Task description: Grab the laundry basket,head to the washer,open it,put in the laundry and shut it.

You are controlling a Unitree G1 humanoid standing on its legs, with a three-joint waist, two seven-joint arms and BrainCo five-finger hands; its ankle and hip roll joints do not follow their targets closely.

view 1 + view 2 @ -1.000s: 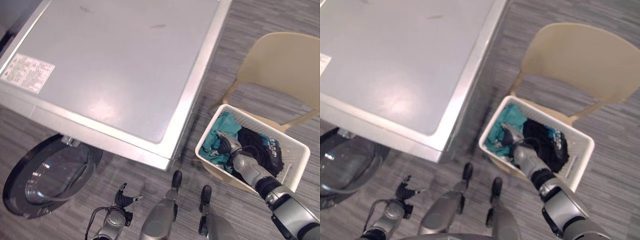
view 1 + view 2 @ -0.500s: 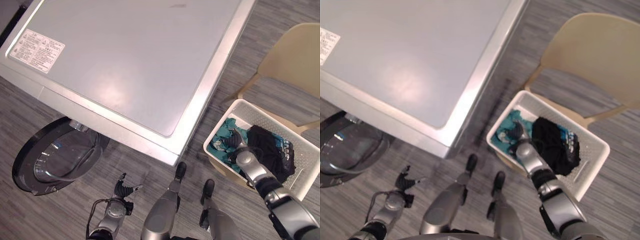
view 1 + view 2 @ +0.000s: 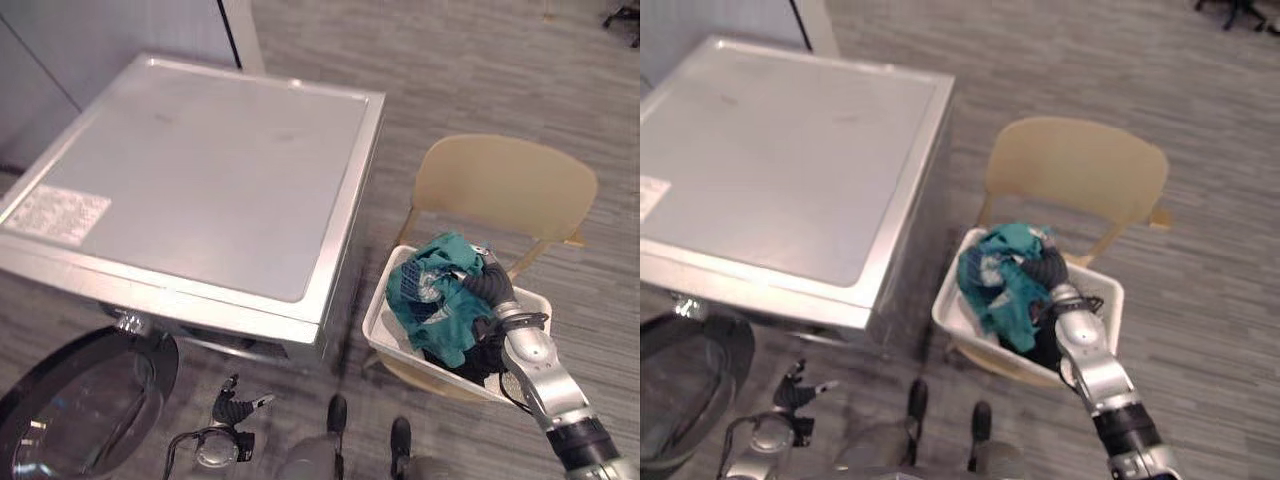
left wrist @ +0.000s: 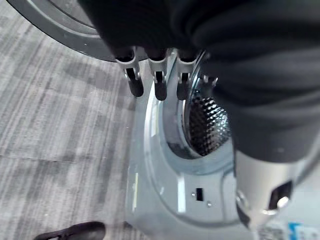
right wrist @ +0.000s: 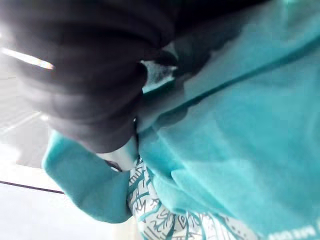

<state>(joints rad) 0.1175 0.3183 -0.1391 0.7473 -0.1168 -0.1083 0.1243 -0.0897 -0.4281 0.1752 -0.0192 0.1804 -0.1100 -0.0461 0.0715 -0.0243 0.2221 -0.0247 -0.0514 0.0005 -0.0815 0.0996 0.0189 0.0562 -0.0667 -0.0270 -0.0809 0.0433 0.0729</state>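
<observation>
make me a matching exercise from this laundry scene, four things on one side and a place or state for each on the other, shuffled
Things:
1. teal patterned garment
2. white plastic laundry basket
3. round glass washer door
4. left hand

Places or states:
A. swung open, low at the washer's front
B. resting on the beige chair
C. lifted above the basket by the right hand
D. fingers straight, holding nothing, near the drum opening

Pairs: 1-C, 2-B, 3-A, 4-D

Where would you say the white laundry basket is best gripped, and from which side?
Probably by the long near rim of the white laundry basket, from above: it sits bare, while the teal garment in the right hand heaps over the middle.
</observation>
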